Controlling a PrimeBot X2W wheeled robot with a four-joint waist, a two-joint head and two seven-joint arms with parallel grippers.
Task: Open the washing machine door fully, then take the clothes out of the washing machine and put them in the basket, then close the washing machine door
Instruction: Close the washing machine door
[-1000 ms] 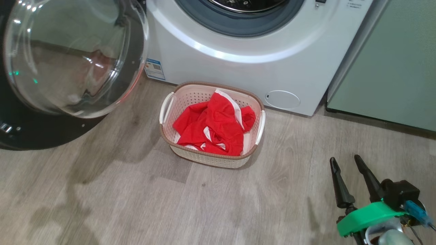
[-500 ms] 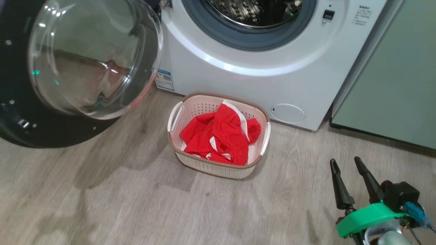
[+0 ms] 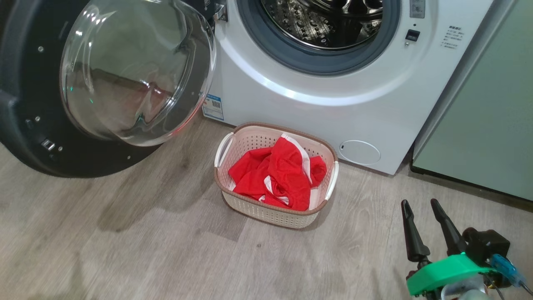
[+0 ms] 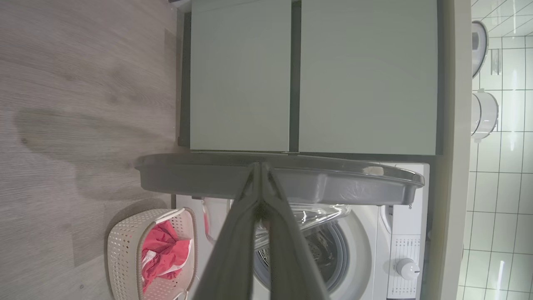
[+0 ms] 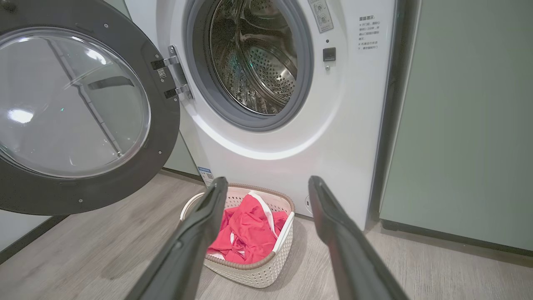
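The washing machine (image 3: 316, 108) stands white at the top of the head view, its steel drum (image 5: 254, 62) showing no fabric inside. The washing machine door (image 3: 133, 79) hangs swung wide to the left on its hinge. On the floor before the machine sits the basket (image 3: 266, 212), holding the red clothes (image 3: 287, 175) with white trim. My right gripper (image 3: 419, 203) is open and holds nothing, low at the right, well clear of the basket. In the left wrist view my left gripper (image 4: 260, 166) is shut, its tips at the door's grey edge (image 4: 333, 187), seen edge-on.
Pale green cabinets (image 3: 487, 104) stand right of the machine. A blue sticker (image 3: 213, 107) and a round service flap (image 3: 359, 152) sit low on its front. Wooden floor (image 3: 145, 250) stretches between me and the basket.
The head camera has shifted, so the whole scene sits lower and further right and more of the drum shows. Door, basket and clothes keep their places relative to each other.
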